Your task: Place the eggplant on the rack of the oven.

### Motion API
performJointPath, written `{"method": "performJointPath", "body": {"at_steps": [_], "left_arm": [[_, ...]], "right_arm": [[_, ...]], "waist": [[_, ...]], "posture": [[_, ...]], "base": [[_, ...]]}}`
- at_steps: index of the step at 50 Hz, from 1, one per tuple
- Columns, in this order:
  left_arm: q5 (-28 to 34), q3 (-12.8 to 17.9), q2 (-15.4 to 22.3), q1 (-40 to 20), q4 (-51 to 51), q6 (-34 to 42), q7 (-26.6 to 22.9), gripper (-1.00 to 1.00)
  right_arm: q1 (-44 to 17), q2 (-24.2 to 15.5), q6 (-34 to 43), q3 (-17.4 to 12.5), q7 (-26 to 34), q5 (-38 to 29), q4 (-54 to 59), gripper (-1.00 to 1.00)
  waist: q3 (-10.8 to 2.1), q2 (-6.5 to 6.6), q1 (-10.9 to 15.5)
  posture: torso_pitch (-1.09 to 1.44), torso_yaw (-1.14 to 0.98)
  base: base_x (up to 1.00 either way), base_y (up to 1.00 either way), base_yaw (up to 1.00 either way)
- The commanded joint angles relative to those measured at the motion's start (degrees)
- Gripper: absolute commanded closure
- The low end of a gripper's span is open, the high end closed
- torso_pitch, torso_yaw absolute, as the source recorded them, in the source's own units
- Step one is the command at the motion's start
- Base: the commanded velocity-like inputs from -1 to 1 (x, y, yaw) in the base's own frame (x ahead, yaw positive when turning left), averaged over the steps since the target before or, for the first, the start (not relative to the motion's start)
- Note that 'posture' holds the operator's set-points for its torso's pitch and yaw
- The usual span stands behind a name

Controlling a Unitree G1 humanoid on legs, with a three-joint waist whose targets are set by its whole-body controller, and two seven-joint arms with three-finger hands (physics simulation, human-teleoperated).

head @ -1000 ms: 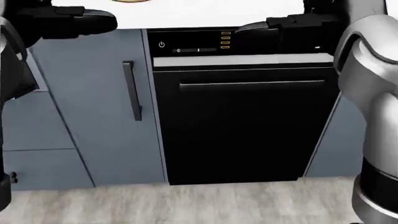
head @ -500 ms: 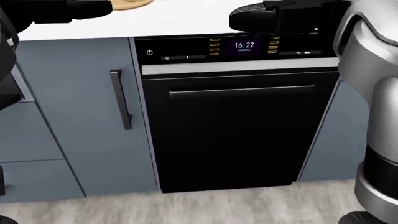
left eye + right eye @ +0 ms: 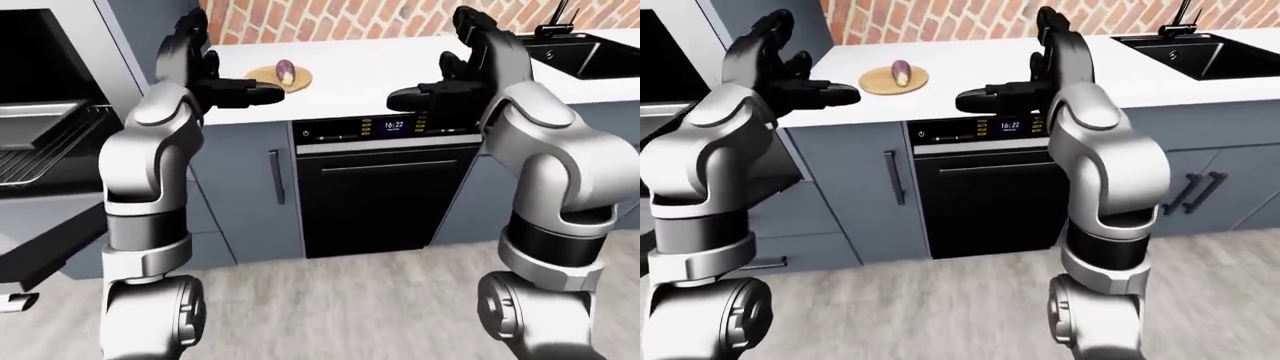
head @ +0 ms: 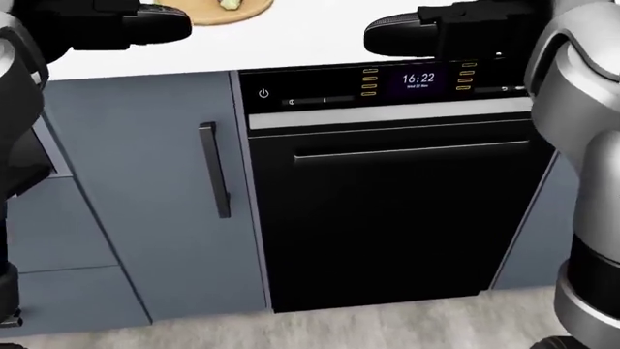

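The head view is shifting up since earlier. Both the left hand [image 3: 780, 64] and right hand [image 3: 1040, 64] are hovering open-fingered, flanking the eggplant [image 3: 900, 72] lying on its plate [image 3: 880, 82].

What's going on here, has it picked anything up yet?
Not yet. The small purple eggplant lies on a round wooden board on the white countertop, untouched. The left robot hand and right robot hand are both raised above the counter, open and empty. The oven with its metal rack stands open at the left-eye view's left edge. A black dishwasher sits directly below.
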Motion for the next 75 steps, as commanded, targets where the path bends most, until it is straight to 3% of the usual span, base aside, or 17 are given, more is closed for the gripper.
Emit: {"method": "performJointPath", "body": {"at_steps": [1,8,10,12,13,20,39,44,45,54,56,58,60,61,63,73,75], "left_arm": [[0.12,1.18,1.34,-2.21,-1.45,-1.27,0.20,-1.00],[0.03,1.03,1.24,-2.90,-0.88,-1.25,0.30,-1.00],[0.02,0.99,1.19,-2.73,-1.01,-1.23,0.32,-1.00],[-0.03,1.00,1.20,-2.79,-1.37,-0.84,0.40,-1.00],[-0.03,0.99,1.18,-2.76,-1.40,-0.83,0.41,-1.00],[-0.01,0.91,1.04,-2.44,-1.94,-0.63,0.39,-1.00],[0.38,0.56,0.46,-1.45,-3.37,0.11,-0.03,-1.00],[0.45,0.63,0.22,-1.22,-4.33,0.84,0.07,-1.00],[0.46,0.63,0.17,-1.05,-4.38,0.70,0.04,-1.00],[0.34,0.89,0.29,-0.90,-4.27,0.57,0.03,-1.00],[0.24,0.94,0.35,-0.83,-4.49,0.76,0.01,-1.00],[0.26,0.92,0.45,-1.10,-3.90,0.43,-0.04,-1.00],[0.18,0.88,0.39,-1.05,-4.27,0.72,0.04,-1.00],[0.22,0.81,0.29,-0.68,-4.25,0.32,-0.04,-1.00],[0.18,0.79,0.32,-0.82,-4.59,0.85,0.05,-1.00],[0.12,0.76,0.16,-0.79,-5.26,1.43,0.14,-1.00],[0.13,0.79,0.20,-0.63,-5.40,1.45,0.09,-1.00]], "right_arm": [[-2.79,-0.33,-1.06,0.20,0.04,0.14,-0.77,-1.00],[-3.46,-0.64,-1.05,0.11,0.13,0.36,-0.29,-1.00],[-3.03,-0.59,-1.42,0.02,0.13,0.38,-0.24,-1.00],[-2.95,-0.61,-1.39,-0.12,0.03,0.48,-0.36,-1.00],[-2.94,-0.59,-1.28,-0.11,-0.03,0.53,-0.48,-1.00],[-1.72,-0.38,-2.18,-0.20,-0.44,0.77,-0.47,-1.00],[-0.87,-0.07,-2.32,-0.51,-0.94,2.32,-0.53,-1.00],[-1.08,-0.21,-2.51,-0.49,-1.43,2.92,-1.16,-1.00],[-1.11,-0.23,-2.49,-0.46,-1.51,2.94,-1.17,-1.00],[-1.49,-0.40,-3.09,0.14,-1.27,2.74,-0.70,-1.00],[-1.47,-0.50,-3.39,0.20,-1.08,2.61,-0.60,-1.00],[-1.20,-0.35,-3.29,0.21,-1.17,2.38,-0.58,-1.00],[-1.31,-0.31,-3.22,0.16,-1.21,2.32,-0.78,-1.00],[-1.21,-0.30,-3.39,0.12,-1.18,2.27,-0.74,-1.00],[-1.14,-0.26,-3.42,0.08,-1.15,2.24,-0.71,-1.00],[-0.82,-0.17,-3.02,0.02,-1.31,2.33,-1.17,-1.00],[-0.74,-0.08,-3.24,-0.02,-1.34,2.28,-0.99,-1.00]], "waist": [[-2.18,-1.02,0.76],[-1.94,1.90,0.10],[-2.16,4.36,-0.06],[-3.54,9.91,0.02],[-2.82,6.77,0.25],[-1.57,4.03,0.48],[-1.16,6.67,-0.81],[-2.45,-0.01,-1.33],[-1.47,2.54,-0.48],[0.98,-0.19,0.24],[-1.55,2.33,0.61],[-0.66,4.77,0.22],[-3.43,5.96,-0.28],[-3.33,4.96,0.37],[-1.88,6.52,0.16],[-2.59,3.98,1.02],[-2.08,1.08,1.61]], "posture": [[0.00,0.00],[0.00,0.00],[0.00,0.00],[0.00,0.00],[0.00,0.00],[0.00,0.00],[0.00,0.00],[0.00,0.00],[0.00,0.00],[0.00,0.00],[0.00,0.00],[0.00,0.00],[0.00,0.00],[0.00,0.00],[0.00,0.00],[0.00,0.00],[0.00,0.00]], "base": [[0.12,0.62,0.00],[0.13,0.62,0.00],[0.12,0.62,0.00],[0.13,0.62,0.00],[0.12,0.62,0.00],[0.20,0.51,0.00],[0.25,-0.15,0.00],[0.00,-0.04,0.00],[0.00,0.00,0.00],[0.00,0.00,0.00],[0.15,0.00,0.00],[0.08,0.00,0.00],[0.05,0.00,0.00],[0.28,-0.17,0.00],[0.30,-0.20,0.00],[0.10,-0.14,0.00],[0.00,0.00,0.00]]}}
